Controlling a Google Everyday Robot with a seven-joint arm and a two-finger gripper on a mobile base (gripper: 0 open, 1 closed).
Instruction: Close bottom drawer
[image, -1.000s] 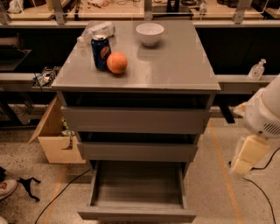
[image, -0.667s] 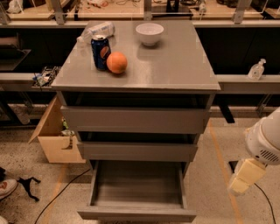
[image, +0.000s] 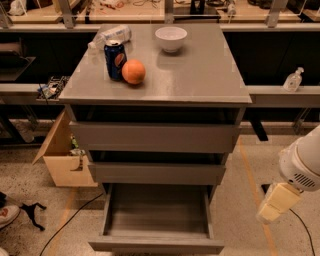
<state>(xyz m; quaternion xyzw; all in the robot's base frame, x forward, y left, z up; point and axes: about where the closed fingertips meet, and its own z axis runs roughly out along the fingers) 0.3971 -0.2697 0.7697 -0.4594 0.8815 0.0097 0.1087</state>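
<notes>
The bottom drawer (image: 156, 244) of the grey cabinet is pulled far out toward me. Its shallow box (image: 158, 209) is empty. The two drawers above it, the middle one (image: 157, 173) and the top one (image: 154, 137), stand only slightly out. My gripper (image: 272, 204) hangs at the right edge of the view, below the white arm housing (image: 302, 162). It is to the right of the open drawer, at about the drawer's height, and apart from it.
On the cabinet top (image: 200, 75) stand a blue soda can (image: 115, 59), an orange (image: 133, 72), a white bowl (image: 171, 38) and a lying plastic bottle (image: 111, 35). An open cardboard box (image: 62, 160) sits on the floor left of the cabinet. Cables run across the floor.
My arm has moved down along the cabinet's right side, from about middle-drawer height to bottom-drawer height. The drawers and the things on top have not moved.
</notes>
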